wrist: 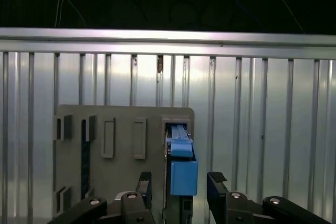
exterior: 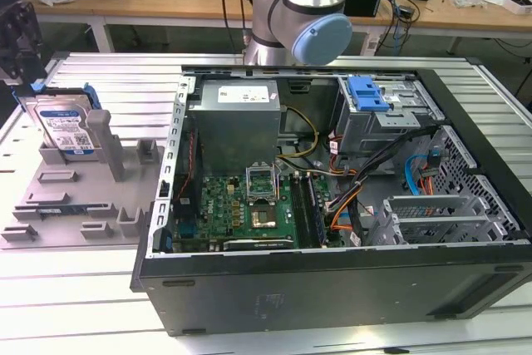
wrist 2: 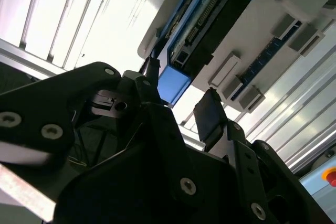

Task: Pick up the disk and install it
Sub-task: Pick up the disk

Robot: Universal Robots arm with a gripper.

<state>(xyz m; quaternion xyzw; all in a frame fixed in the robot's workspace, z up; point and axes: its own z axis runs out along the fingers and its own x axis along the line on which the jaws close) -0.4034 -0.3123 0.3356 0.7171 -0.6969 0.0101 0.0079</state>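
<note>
Fingers [wrist: 216, 183] of the gripper [wrist: 181, 186]: open in the first wrist view, one on each side of the disk [wrist: 177, 130], a gap visible on both sides, no contact. Disk edge-on there, blue rail [wrist: 184, 176] nearest the camera, upright in the slot at one end of a grey fixture [wrist: 121, 124]. Fixture flat on the ribbed metal bench [wrist: 252, 129], with several more slots and raised blocks across it.

Second wrist view, from low behind the gripper [wrist 2: 181, 92]: fingers [wrist 2: 209, 113] apart, end of the blue rail [wrist 2: 173, 85] between them and close to both; cannot tell contact from this angle. Disk [wrist 2: 210, 22] dark on this side, connector row showing, running away along the grey fixture [wrist 2: 262, 24], pale bench [wrist 2: 63, 19] slats beyond.

Exterior view: disk [exterior: 65, 126] near the exterior view's left edge, propped on edge in the grey fixture [exterior: 75, 197], label face and blue rails showing, dark gripper body close above it. Fixture on the bench [exterior: 108, 81], just beside the open computer case [exterior: 332, 276] to the exterior view's right. Inside the case: grey power supply [exterior: 237, 118], green motherboard [exterior: 249, 205], blue latch [exterior: 367, 93] at the drive cage, all well apart from the disk. Arm [exterior: 299, 2] upright behind the case.
</note>
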